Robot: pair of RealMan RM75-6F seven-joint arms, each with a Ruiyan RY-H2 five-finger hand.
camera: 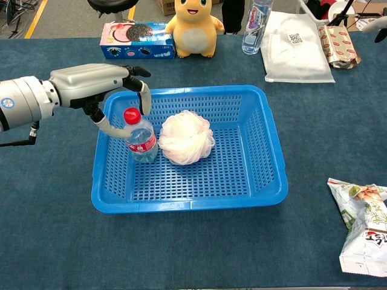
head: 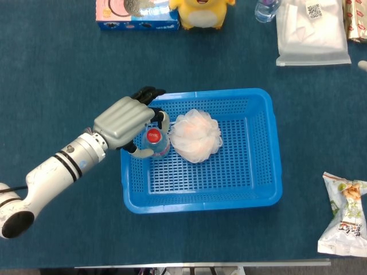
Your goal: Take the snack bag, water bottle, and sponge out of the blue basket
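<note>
Blue basket (camera: 266, 157) sits mid-table on the dark blue cloth (camera: 54, 229). Left hand (camera: 91, 84) reaches over the basket's left rim, fingers curled around the water bottle (camera: 140, 138) with thumb below and fingers above; firm contact can't be confirmed, so grip state unclear. Bottle stands upright in the basket's left part, red cap up, touching the pale mesh sponge (camera: 186, 138) beside it. Snack bag (camera: 363, 226) lies on the cloth, well to the basket's right. Right hand only a sliver at top right edge (camera: 381, 33), state unreadable.
</note>
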